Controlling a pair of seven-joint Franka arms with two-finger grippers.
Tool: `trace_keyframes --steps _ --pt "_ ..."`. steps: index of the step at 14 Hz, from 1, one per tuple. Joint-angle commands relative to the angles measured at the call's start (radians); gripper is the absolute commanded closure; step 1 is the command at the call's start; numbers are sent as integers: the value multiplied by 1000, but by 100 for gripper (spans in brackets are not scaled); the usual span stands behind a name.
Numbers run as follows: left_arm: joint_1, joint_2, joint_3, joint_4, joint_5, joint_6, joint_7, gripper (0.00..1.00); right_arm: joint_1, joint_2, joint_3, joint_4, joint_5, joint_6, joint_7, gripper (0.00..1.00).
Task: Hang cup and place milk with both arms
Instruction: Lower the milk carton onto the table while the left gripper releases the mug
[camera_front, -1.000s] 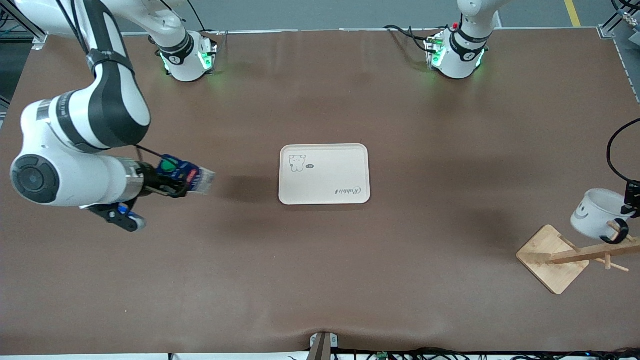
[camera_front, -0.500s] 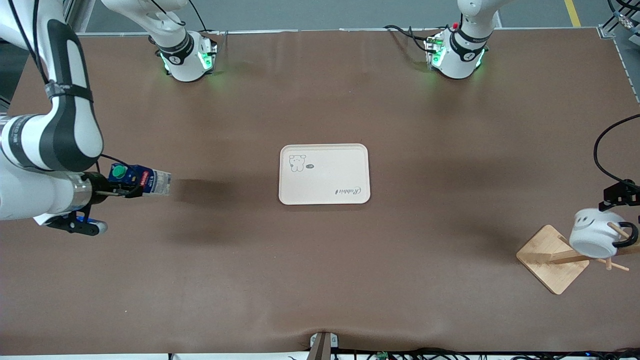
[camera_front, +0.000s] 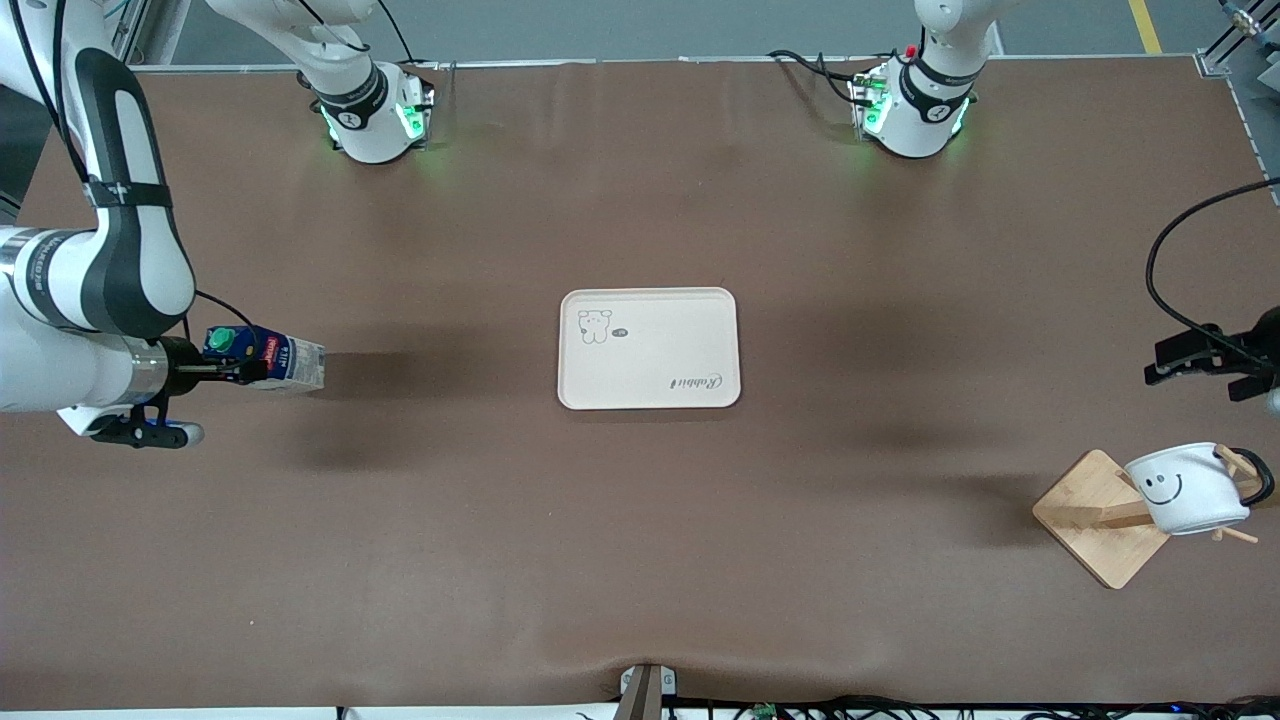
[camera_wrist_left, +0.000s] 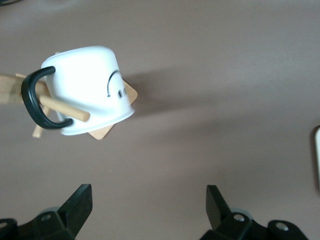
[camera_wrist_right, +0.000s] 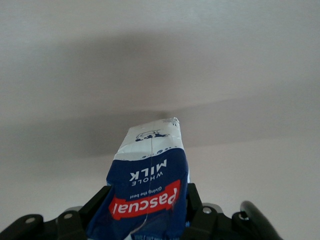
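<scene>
Left gripper (camera_front: 1195, 362), jaws now apart, has released and drawn off; the cup (camera_front: 1187, 488) hangs by its handle on the wooden rack (camera_front: 1100, 520). Hanging judged complete. Right gripper (camera_front: 232, 372) remains clamped on the milk (camera_front: 268, 358), over the right arm's end, well apart from the tray (camera_front: 648, 347).

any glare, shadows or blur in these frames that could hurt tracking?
Front view: even light, soft shadows on the table beside the milk and the wooden rack.
Left wrist view: cup sharp, casting a soft shadow; the left gripper is open.
Right wrist view: carton label legible, background table featureless.
</scene>
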Motion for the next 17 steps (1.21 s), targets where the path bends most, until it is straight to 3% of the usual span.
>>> trace_keyframes --steps 1,4,7,10,11,12,13,15,17 --pt "7 -62 -44 -33 1 -40 -119 0 -43 -111 16 -178 -23 116 -5 100" --pt "9 -77 -91 -28 1 -74 -299 0 -60 -164 13 -313 -23 276 64 100" --pt "9 -82 -128 -24 1 -81 -449 0 -68 -168 13 -344 -23 279 69 100" --pt "1 -80 -133 -22 4 -81 -456 0 -91 -160 14 -373 -22 286 70 96" --pt "-3 -82 -136 -22 4 -83 -457 0 -91 -160 14 -381 -22 286 70 87" --pt "-3 -82 -138 -21 4 -83 -460 0 -89 -158 14 -383 -22 281 70 65" --pt "-2 -80 -138 -19 4 -83 -453 0 -89 -157 14 -381 -22 276 70 55" --pt "-5 -68 -133 39 32 -125 -448 0 -89 -154 16 -381 -22 272 64 15" --pt "-3 -54 -133 51 94 -173 -421 0 -89 -152 16 -381 -22 257 59 0"
